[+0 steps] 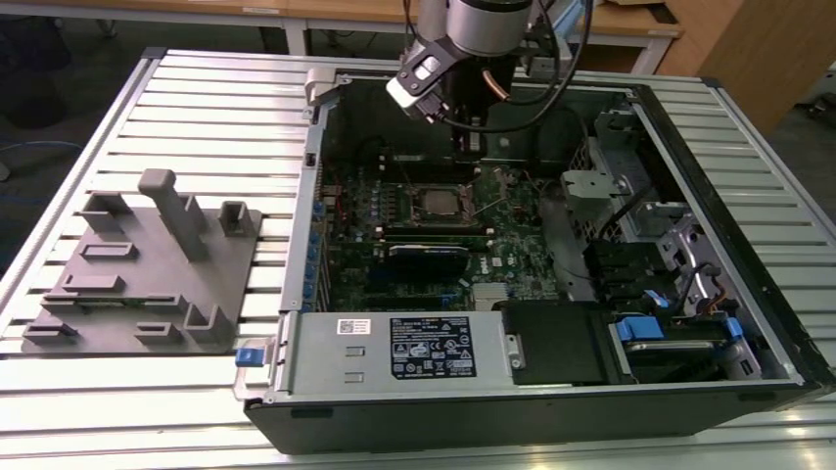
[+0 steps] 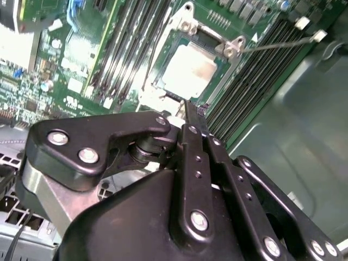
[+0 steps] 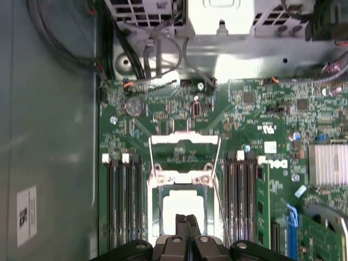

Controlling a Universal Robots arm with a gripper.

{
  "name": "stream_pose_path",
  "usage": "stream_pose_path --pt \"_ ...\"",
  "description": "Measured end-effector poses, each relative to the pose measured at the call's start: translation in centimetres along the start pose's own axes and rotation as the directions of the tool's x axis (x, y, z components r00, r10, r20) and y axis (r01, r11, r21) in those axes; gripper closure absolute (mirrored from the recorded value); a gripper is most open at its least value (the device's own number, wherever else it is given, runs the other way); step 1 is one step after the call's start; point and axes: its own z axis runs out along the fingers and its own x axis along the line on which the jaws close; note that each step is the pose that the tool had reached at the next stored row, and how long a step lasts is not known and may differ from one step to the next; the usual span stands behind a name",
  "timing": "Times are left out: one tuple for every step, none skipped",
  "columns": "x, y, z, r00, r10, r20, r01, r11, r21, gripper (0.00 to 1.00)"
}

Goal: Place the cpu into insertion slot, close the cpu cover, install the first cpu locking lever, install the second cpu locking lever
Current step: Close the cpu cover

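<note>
The cpu [image 2: 187,70] lies flat in the insertion slot [image 1: 438,204], its pale silver top showing in both wrist views [image 3: 182,205]. The cpu cover [image 3: 163,179] stands open at one end of it as a dull metal frame. One thin locking lever [image 2: 277,43] angles away from the socket's corner, unlatched. My gripper [image 3: 186,220] hovers over the socket's edge with its two black fingers pressed together, shut and holding nothing. In the exterior view the gripper [image 1: 465,152] hangs just behind the socket, inside the open case.
Long black memory slots [image 3: 122,201] flank the socket on both sides. A finned heatsink [image 3: 328,163] and a blue clip [image 3: 292,223] sit further along the board. A metal drive cage [image 1: 594,186] and power supply [image 1: 392,348] crowd the case. A grey fixture block [image 1: 144,264] stands outside on the slatted table.
</note>
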Motion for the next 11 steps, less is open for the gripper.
stream_pose_path --pt "0.01 0.29 0.01 1.0000 0.000 0.0000 0.000 1.0000 0.0000 0.90" --pt "0.01 0.56 0.01 1.0000 0.000 0.0000 0.000 1.0000 0.0000 0.90" --pt "0.02 0.81 0.02 1.0000 0.000 0.0000 0.000 1.0000 0.0000 0.90" --pt "0.03 1.06 0.02 1.0000 0.000 0.0000 0.000 1.0000 0.0000 0.90" --pt "0.03 1.29 0.03 1.0000 0.000 0.0000 0.000 1.0000 0.0000 0.90" --pt "0.04 1.45 0.03 1.0000 0.000 0.0000 0.000 1.0000 0.0000 0.90" --pt "0.04 1.49 0.03 1.0000 0.000 0.0000 0.000 1.0000 0.0000 0.90" --pt "0.04 1.50 0.03 1.0000 0.000 0.0000 0.000 1.0000 0.0000 0.90" --pt "0.04 1.50 0.01 1.0000 0.000 -0.0002 0.000 1.0000 -0.0001 0.90" --pt "0.04 1.51 -0.05 1.0000 0.000 -0.0001 0.000 1.0000 0.0001 0.90" --pt "0.05 1.51 -0.14 1.0000 0.000 -0.0005 0.000 1.0000 0.0000 0.90"
